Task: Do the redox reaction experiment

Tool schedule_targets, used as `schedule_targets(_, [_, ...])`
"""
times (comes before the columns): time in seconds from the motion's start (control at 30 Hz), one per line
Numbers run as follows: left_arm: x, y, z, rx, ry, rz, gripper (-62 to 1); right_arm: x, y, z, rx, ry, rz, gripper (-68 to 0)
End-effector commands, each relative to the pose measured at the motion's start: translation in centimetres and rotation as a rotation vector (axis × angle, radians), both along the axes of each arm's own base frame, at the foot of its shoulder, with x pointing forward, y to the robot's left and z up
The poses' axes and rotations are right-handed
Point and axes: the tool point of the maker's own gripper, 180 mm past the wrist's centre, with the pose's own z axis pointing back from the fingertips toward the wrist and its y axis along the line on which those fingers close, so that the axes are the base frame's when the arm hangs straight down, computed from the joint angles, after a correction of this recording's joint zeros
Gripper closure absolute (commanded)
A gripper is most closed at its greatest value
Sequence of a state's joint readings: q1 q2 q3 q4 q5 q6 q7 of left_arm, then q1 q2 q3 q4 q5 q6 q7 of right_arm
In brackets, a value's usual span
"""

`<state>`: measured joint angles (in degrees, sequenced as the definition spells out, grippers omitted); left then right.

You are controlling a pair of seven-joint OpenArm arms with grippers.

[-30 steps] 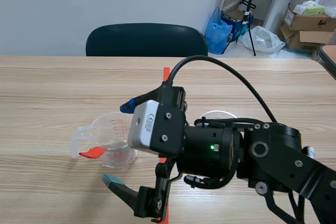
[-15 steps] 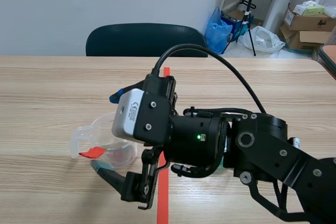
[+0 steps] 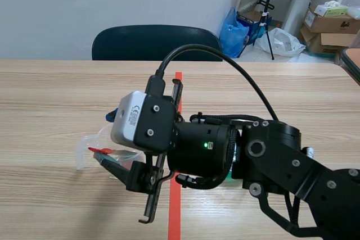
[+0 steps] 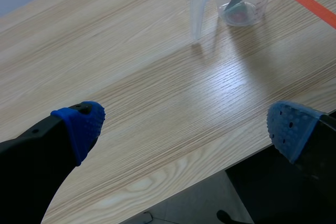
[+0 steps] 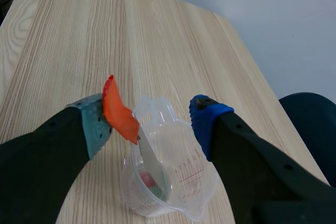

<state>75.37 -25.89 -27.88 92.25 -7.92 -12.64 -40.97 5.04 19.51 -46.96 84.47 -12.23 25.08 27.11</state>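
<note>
Right pincer (image 5: pixel 151 124) closing, fingers either side of spatula's handle above clear measuring cup (image 5: pixel 181 184) at middle left of scene view, orange-handled spatula (image 5: pixel 119 113) leaning in cup, left pincer (image 4: pixel 187 125) spread above table (image 4: pixel 147 66)

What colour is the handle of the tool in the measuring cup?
Orange-red handle; the right wrist view shows it best.

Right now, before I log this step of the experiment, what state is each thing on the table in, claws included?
measuring cup: upright, uncovered, a little pinkish stuff at its bottom.
orange-handled spatula: leaning in the measuring cup, blade down, handle against the right claw's grey-green pad.
right claw: closing, one finger on each side of the spatula's handle.
left claw: open, holding nothing, apart from the cup.
</note>
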Motion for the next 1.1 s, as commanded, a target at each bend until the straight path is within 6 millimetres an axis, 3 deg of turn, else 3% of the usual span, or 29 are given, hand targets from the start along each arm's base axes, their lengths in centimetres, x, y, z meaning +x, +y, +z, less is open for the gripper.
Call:
schedule_targets(0.0, [0.4,-0.6,0.7,-0.022,-0.029,-0.013,-62.3,0.5,0.1,1.3,0.042,-0.026,0.003,-24.8])
schedule_targets(0.17, [0.4,-0.6,0.7,-0.022,-0.029,-0.013,-62.3,0.6,0.0,1.4,0.046,-0.030,-0.001,-8.8])
schedule_targets(0.3, [0.4,-0.6,0.7,-0.022,-0.029,-0.013,-62.3,0.6,0.0,1.4,0.045,-0.031,-0.001,-0.4])
schedule_targets(0.63, [0.4,-0.6,0.7,-0.021,-0.029,-0.012,-62.3,1.9,0.1,1.9,0.023,0.018,-0.010,-0.6])
schedule_targets(1.07, [0.4,-0.6,0.7,-0.021,-0.029,-0.012,-62.3,3.3,0.7,6.7,0.007,0.115,-0.070,-0.6])
